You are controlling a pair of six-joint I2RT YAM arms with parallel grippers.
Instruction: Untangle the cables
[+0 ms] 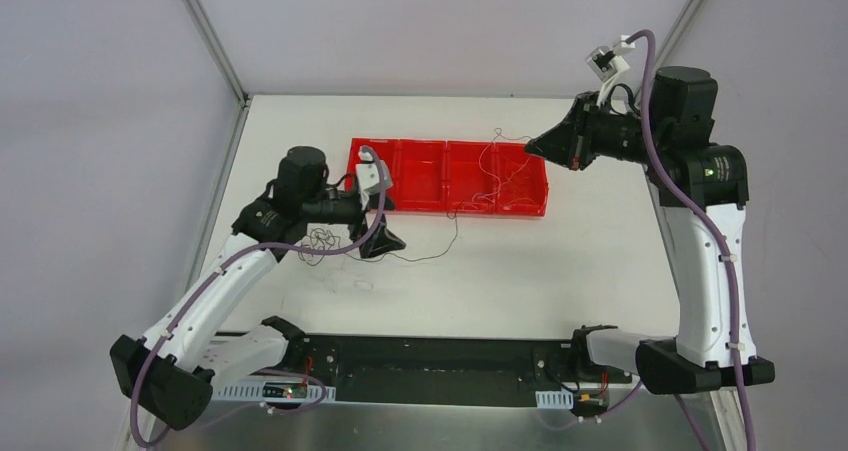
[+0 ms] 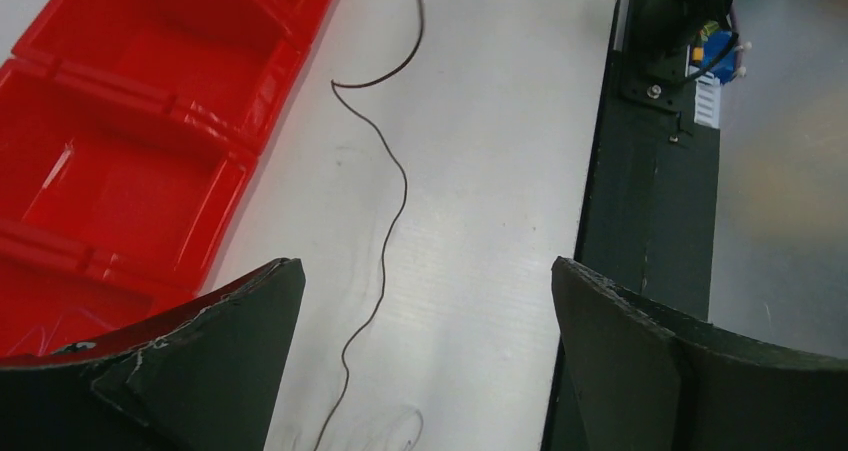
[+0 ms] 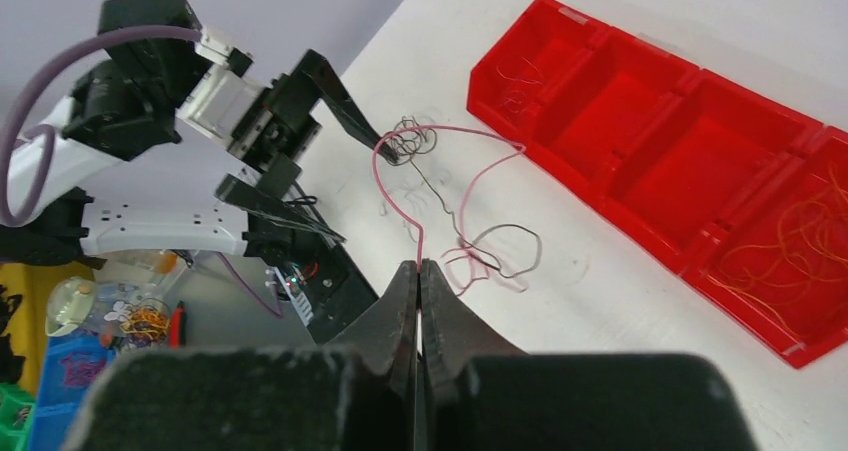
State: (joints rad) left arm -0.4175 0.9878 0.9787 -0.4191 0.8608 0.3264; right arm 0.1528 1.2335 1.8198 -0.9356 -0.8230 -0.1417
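Some wires [image 3: 790, 261] lie in the tray [image 3: 655, 121], my right gripper [image 3: 418, 266] pinches a red wire [image 3: 420, 239] above it, my left gripper [image 2: 425, 271] gapes beside it, one knot [image 3: 410, 141] left.

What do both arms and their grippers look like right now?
Both match: the left arm and right arm have white links, black joint housings and a purple cable running alongside. The left gripper and right gripper have matte black wedge-shaped fingers with scuffed edges. A green light shows on the right arm.
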